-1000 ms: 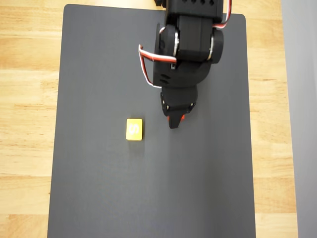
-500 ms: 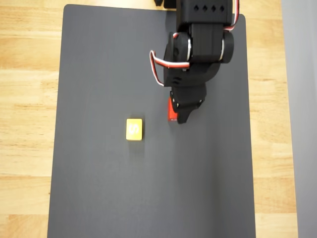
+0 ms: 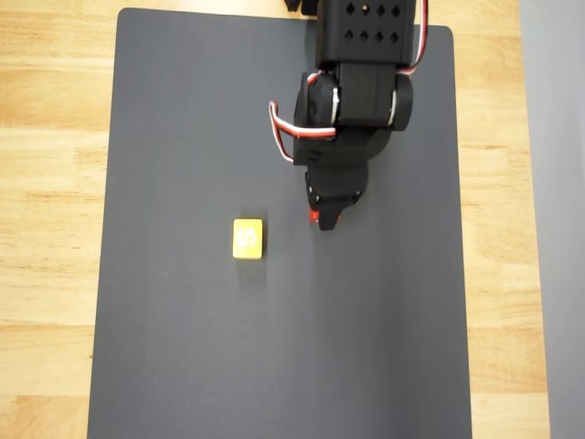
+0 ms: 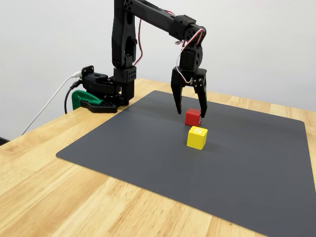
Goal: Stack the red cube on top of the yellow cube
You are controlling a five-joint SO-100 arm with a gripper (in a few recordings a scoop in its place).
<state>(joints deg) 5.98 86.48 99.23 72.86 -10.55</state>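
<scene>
Fixed view from the side: the red cube [image 4: 193, 117] sits on the dark grey mat [image 4: 148, 148], directly below the gripper [image 4: 190, 112]. The two black fingers hang down on either side of the cube, one tip left of it and one at its right edge. Whether the right finger touches the cube I cannot tell; the left finger stands clear of it with a gap. The gripper is spread wide and holds nothing; the cube rests flat on the mat.

The yellow cube [image 4: 197, 137] lies just in front of the red cube in this view, nearer the camera, with no mat showing between them. It has a pale mark on its top face.

In the overhead view the arm covers most of the red cube [image 3: 313, 217]; a small red sliver shows at the left edge of the gripper [image 3: 324, 219]. The yellow cube [image 3: 248, 239] lies to the left of that, slightly lower in the picture, apart from the gripper. The mat [image 3: 183, 347] lies on a light wooden table [image 3: 46, 183].
</scene>
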